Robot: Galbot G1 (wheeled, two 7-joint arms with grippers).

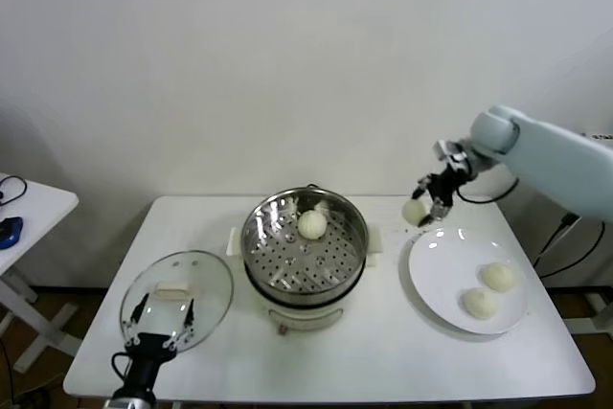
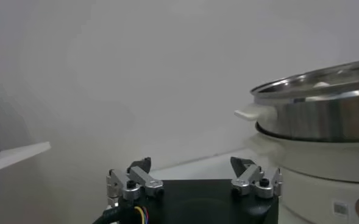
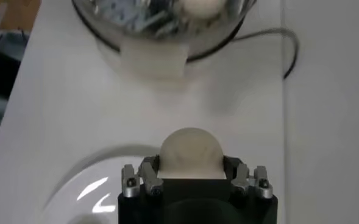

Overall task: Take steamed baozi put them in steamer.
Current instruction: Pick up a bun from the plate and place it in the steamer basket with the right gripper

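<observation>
Right gripper (image 1: 428,206) is up off the tabletop (image 1: 383,332), clamped on one steamed baozi (image 1: 415,210); in the right wrist view that bun (image 3: 190,152) sits squeezed between the two fingers (image 3: 147,172), bulging out past the tips. The held bun hangs above the gap between the steamer (image 1: 304,246) and the white plate (image 1: 436,280), nearer the plate's far edge. Below the right gripper and toward the robot, the plate carries two more baozi (image 1: 498,277), lying close together on the plate's outer half, not touching the gripper. To the gripper's left sits the steamer, shiny steel pot on a white base, perforated tray visible; one baozi (image 1: 311,224) already rests on the tray, toward the far side. The right wrist view catches the same pot rim and that bun (image 3: 197,6) well ahead of the fingertips, with a white side handle (image 3: 153,58) facing the gripper.

Left gripper (image 1: 163,318) is parked low at the near-left edge of the tabletop, jaws spread wide, holding nothing. It hovers over the near edge of the round glass lid (image 1: 177,296), which lies flat just left of the steamer. From the left wrist view the steamer wall (image 2: 325,115) stands just beyond the open left gripper (image 2: 194,176).
</observation>
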